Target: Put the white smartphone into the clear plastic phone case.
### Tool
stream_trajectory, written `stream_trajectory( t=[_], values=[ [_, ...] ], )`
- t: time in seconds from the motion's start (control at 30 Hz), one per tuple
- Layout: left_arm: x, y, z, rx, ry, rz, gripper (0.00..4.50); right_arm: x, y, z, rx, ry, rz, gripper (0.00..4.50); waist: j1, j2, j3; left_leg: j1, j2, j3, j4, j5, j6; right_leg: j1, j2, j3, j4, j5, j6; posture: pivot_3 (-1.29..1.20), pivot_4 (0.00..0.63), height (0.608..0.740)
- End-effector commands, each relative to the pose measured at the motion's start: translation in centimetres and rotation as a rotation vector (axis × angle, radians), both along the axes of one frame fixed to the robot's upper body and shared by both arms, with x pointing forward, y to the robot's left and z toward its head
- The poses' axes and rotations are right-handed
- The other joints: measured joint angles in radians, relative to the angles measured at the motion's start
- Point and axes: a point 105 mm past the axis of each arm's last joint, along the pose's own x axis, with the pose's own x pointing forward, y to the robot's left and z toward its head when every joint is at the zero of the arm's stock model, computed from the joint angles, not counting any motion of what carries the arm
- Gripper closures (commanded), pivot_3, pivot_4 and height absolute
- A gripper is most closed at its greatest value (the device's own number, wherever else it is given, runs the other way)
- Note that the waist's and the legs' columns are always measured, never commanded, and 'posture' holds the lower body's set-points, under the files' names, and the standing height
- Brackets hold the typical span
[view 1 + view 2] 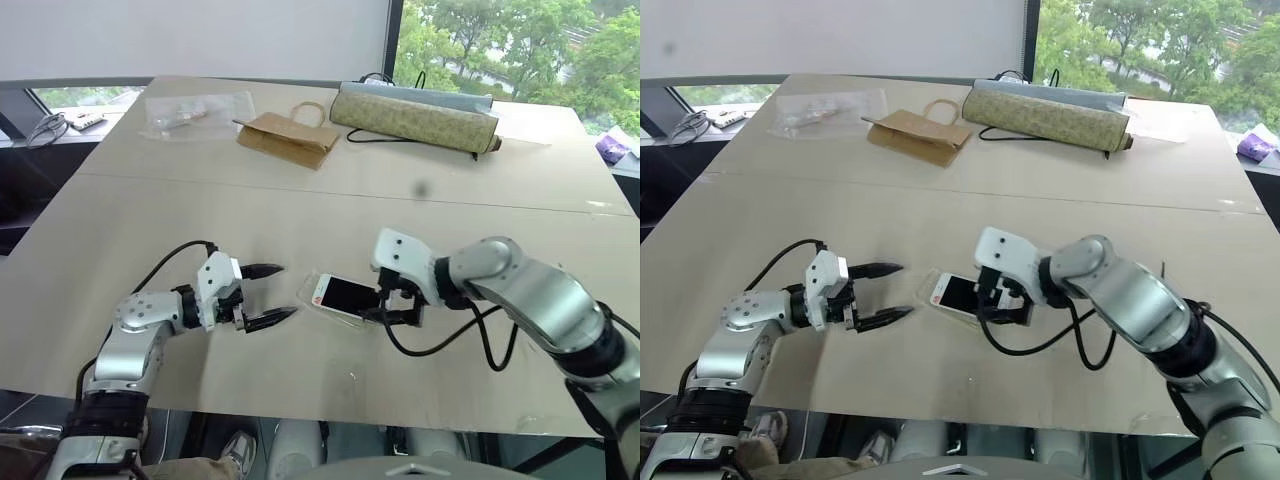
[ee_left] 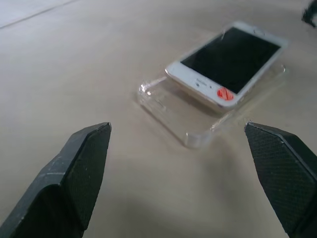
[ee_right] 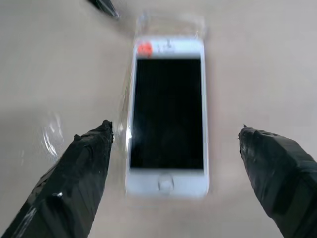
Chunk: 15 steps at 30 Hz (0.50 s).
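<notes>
The white smartphone with black screen (image 2: 230,62) is seen lying on the thin clear plastic phone case (image 2: 171,106), overhanging it, on the beige counter (image 1: 330,200). Left gripper (image 1: 268,295) jaws are spread wide, nothing held. Right gripper (image 1: 395,305) jaws are spread wide beside the phone.

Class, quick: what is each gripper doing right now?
Left gripper: open, holding nothing.
Right gripper: open over the phone, not gripping it.
</notes>
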Motion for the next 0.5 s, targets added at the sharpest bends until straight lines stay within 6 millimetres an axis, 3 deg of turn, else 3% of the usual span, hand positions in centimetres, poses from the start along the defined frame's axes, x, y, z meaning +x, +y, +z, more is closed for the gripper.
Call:
stream_trajectory(
  t=[0.03, 0.3, 0.5],
  values=[
    [0.1, -0.5, 0.1, 0.046, -0.055, -0.043, 0.00, -0.6, -0.8, 0.5, 0.004, -0.061, 0.002, 0.15, 0.000, 0.000, 0.000, 0.000, 0.000, 0.000, 0.000, -0.002, 0.003, 0.000, 0.000, 0.000, 0.000, 0.000, 0.000, 0.00, 0.150, 0.740],
    [0.2, -1.8, -1.0, 0.050, -0.052, -0.019, 0.00, -2.8, -1.2, -0.7, 0.019, -0.043, 0.003, 0.15, 0.000, -0.001, 0.000, 0.000, 0.000, -0.001, 0.000, -0.002, 0.003, 0.000, 0.000, 0.000, 0.001, 0.000, 0.000, 0.00, 0.150, 0.740],
    [-0.4, -2.3, -1.3, 0.035, -0.009, -0.021, 0.00, -2.4, -1.0, -2.0, 0.087, -0.036, -0.083, 0.15, 0.001, -0.001, -0.001, 0.001, 0.000, -0.003, 0.001, -0.002, 0.003, 0.001, 0.000, 0.000, 0.001, 0.000, 0.000, 0.00, 0.150, 0.740]
  ],
)
